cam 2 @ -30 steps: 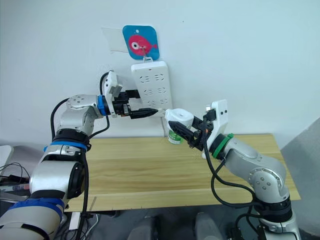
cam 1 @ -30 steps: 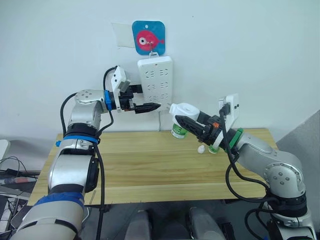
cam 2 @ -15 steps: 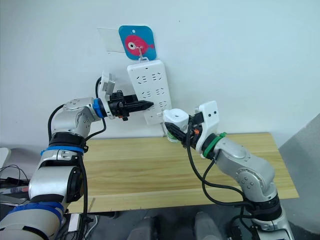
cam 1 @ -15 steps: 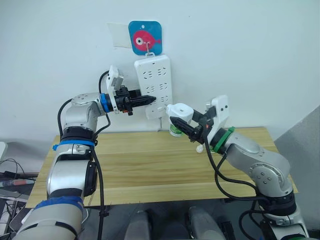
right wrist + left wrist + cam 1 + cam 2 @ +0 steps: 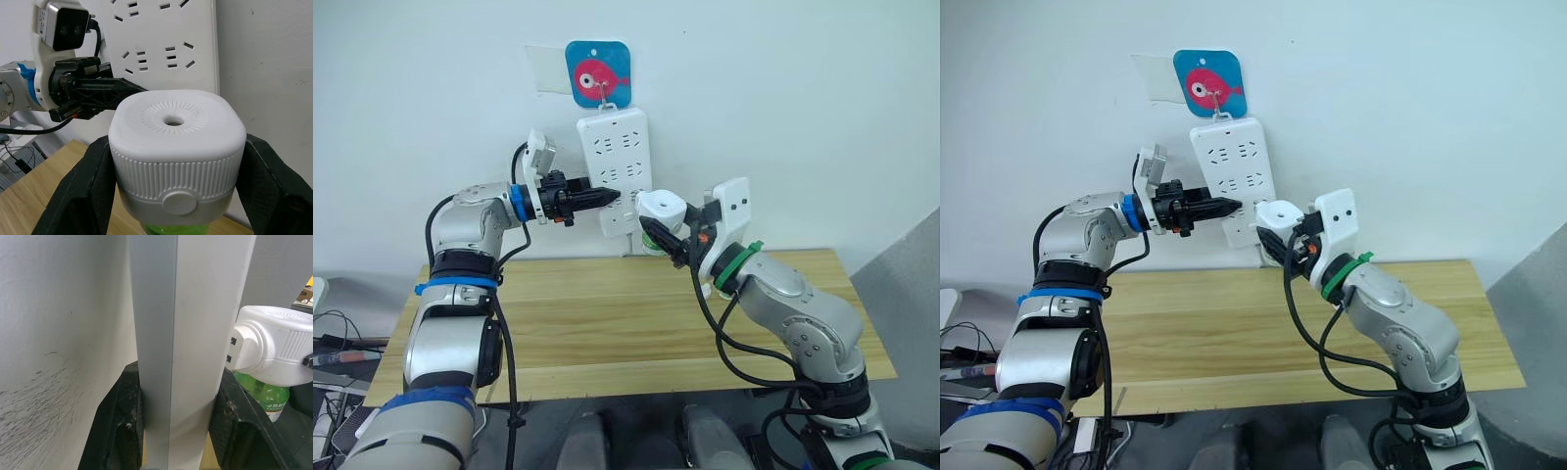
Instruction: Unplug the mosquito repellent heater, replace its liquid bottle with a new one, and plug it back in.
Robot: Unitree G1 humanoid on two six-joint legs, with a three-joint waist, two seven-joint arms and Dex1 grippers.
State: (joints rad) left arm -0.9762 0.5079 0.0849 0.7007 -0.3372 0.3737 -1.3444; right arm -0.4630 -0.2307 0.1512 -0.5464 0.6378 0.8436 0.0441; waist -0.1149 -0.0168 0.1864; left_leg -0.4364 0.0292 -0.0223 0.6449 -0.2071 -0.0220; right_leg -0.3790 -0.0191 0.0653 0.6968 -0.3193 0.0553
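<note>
Item: mosquito repellent heater point(image 5: 662, 208), white, rounded, vent hole on top, green liquid bottle point(image 5: 264, 399) hanging beneath. It is sitting at centre frame in the head views, just right of the power strip's lower end, with its plug side facing the strip; whether the prongs are touching a socket is hard to tell from here.

Holder: right gripper point(image 5: 176, 186), black fingers pressing on both ribbed flanks of the heater, carrying it clear of the table.

Support: left gripper point(image 5: 607, 197), fingers narrowed onto the side edges of the power strip point(image 5: 616, 157), bracing it against the wall at upper centre.

Step in hand, as judged: plugging the refilled unit back in. To do it well, the prongs are wanting squaring to one socket's slots, then a straight push toward the wall, while the left arm is pinning the strip so it is not swinging on its hook.

Surroundings: wooden table point(image 5: 607, 323) spreading across the lower middle; blue fish hook plaque point(image 5: 599, 73) above the strip; plain white wall point(image 5: 803, 98); grey panel at far right edge.
</note>
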